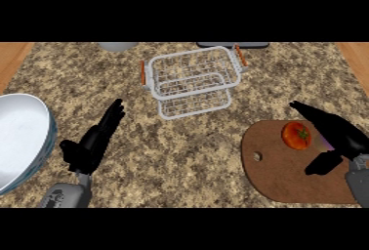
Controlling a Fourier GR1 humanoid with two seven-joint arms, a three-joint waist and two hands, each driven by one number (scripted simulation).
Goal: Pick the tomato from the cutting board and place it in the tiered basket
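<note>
So the right hand (344, 136) had its fingers stretched out straight and spread away from the thumb, nothing clamped in them. They ran along the right side of the tomato (296, 135), super close, but I honestly couldn't tell if they were touching it. The tomato sat near the top of the brown cutting board (277, 173), stem end up, with the thumb hanging over the board lower down. Over on the other side the left hand (90, 144) was open too, fingers straight and together, pointing up the speckled counter (180, 156), holding nothing. Just left of it was a big pale bowl (22, 136) at the edge. The white wire tiered basket (193, 80) with orange handles stood at the back middle, well apart from the tomato
</note>
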